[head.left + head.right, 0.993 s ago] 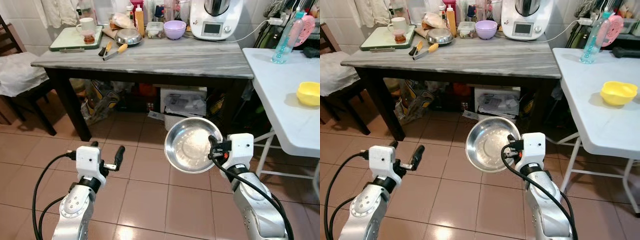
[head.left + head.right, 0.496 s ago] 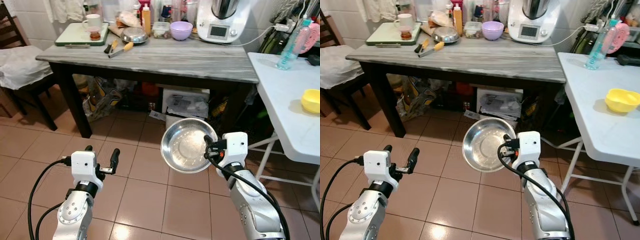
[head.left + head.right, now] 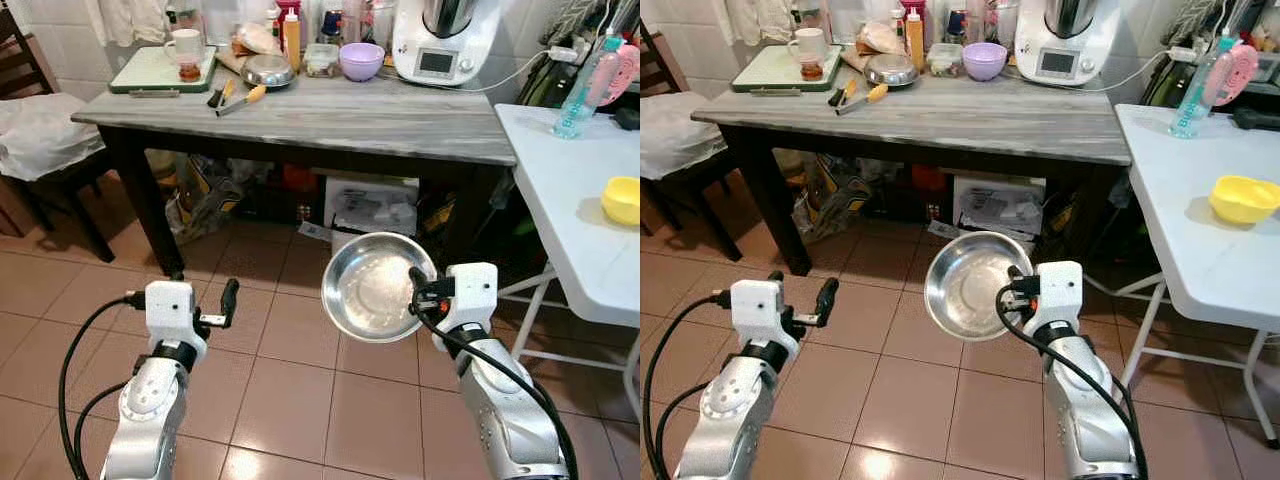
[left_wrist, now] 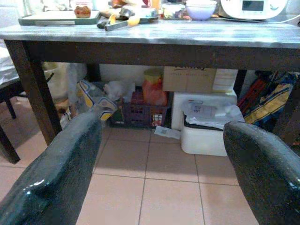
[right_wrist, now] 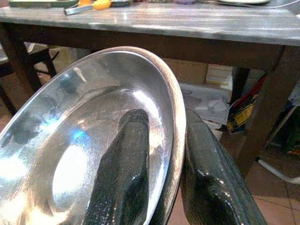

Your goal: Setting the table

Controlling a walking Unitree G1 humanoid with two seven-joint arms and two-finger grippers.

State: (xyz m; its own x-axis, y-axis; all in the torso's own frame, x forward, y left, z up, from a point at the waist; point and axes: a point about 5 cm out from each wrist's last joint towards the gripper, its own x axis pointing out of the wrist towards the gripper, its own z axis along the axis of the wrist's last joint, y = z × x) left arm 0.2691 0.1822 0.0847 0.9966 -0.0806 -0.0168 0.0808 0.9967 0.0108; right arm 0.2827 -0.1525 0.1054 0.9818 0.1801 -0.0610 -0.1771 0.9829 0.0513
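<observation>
A shiny steel bowl [image 3: 372, 287] hangs tilted in the air over the tiled floor, in front of the dark grey-topped table [image 3: 400, 118]. My right gripper [image 3: 415, 290] is shut on the steel bowl's rim; one finger [image 5: 126, 178] lies inside the bowl [image 5: 70, 154] and the other [image 5: 211, 183] outside it. My left gripper [image 3: 205, 300] stands open at lower left, holding nothing; its two black fingers [image 4: 61, 168] frame the space under the table. A white folding table [image 3: 570, 200] at the right carries a yellow bowl [image 3: 622, 198].
The grey table holds a purple bowl [image 3: 361, 59], another steel bowl [image 3: 268, 70], a knife with a yellow handle [image 3: 238, 99], a green tray [image 3: 160, 72] with a mug, bottles and a white kitchen machine [image 3: 445, 40]. Boxes and bags [image 3: 370, 205] fill the space beneath. A chair [image 3: 40, 140] stands at left.
The view has shifted since a second ago, so the camera moved. My left gripper has moved slightly. The right gripper keeps the bowl in the same hold.
</observation>
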